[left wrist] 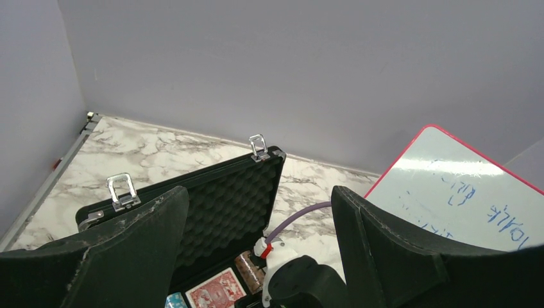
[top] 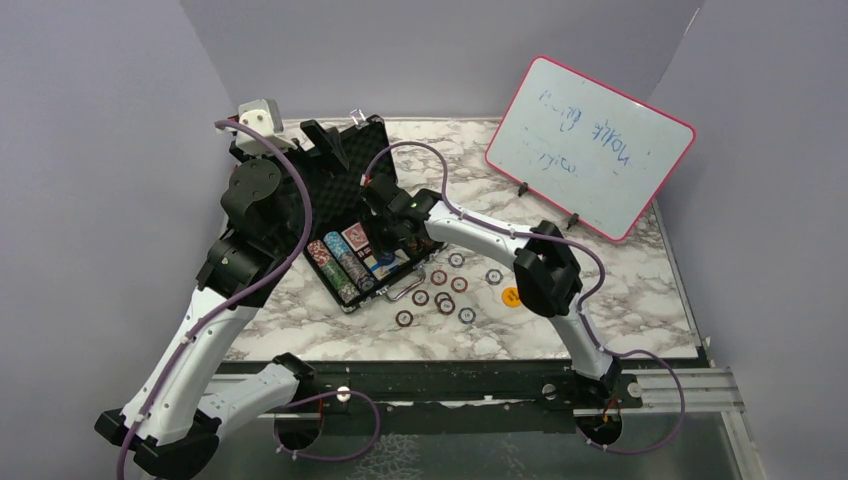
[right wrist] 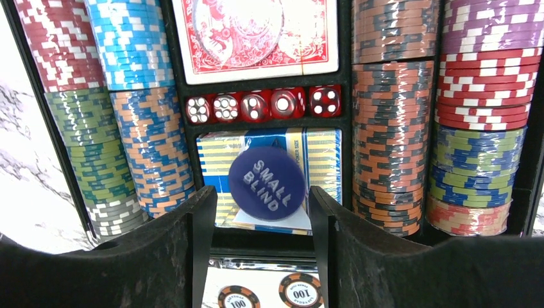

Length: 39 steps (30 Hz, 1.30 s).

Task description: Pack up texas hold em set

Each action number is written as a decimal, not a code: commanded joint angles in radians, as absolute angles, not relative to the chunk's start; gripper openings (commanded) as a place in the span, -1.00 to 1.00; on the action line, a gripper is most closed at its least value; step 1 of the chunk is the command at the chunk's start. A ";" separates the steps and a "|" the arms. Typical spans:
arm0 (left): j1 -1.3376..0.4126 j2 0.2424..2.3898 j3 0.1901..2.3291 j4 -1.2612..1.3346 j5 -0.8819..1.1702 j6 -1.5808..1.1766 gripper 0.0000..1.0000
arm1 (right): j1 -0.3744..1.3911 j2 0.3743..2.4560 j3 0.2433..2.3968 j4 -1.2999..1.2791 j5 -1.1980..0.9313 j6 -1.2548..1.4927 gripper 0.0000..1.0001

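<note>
Right wrist view: the right gripper (right wrist: 262,196) has its fingers apart either side of the button (right wrist: 267,183) lying tilted on the blue deck (right wrist: 321,154) in the case (right wrist: 347,96), so lift straight up without nudging it, the left gripper (left wrist: 260,192) gaping wide near the lid (left wrist: 224,192).

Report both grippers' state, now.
Left gripper: open, empty.
Right gripper: open, fingers flanking the Small Blind button lying on the blue deck, apparently not gripping it.
</note>
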<state>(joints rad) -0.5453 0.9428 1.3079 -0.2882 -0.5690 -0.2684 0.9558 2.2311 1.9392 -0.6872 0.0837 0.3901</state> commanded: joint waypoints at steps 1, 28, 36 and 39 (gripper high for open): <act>-0.543 0.927 1.328 -0.302 -0.588 -0.258 0.69 | 0.963 2.217 1.959 -0.729 0.033 0.375 0.16; -0.543 0.904 1.280 -0.312 -0.572 -0.290 0.69 | 0.678 1.595 1.159 -0.780 0.353 0.712 0.57; -0.543 0.928 1.276 -0.301 -0.539 -0.293 0.69 | 0.641 1.508 0.927 -0.711 0.276 0.735 0.61; -0.543 0.933 1.275 -0.301 -0.526 -0.297 0.70 | 0.641 1.517 0.893 -0.693 0.258 0.733 0.58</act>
<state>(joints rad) -0.5453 0.9298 1.2793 -0.3195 -0.5613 -0.2886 0.6468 1.5372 0.9291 -0.7467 0.2928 0.7101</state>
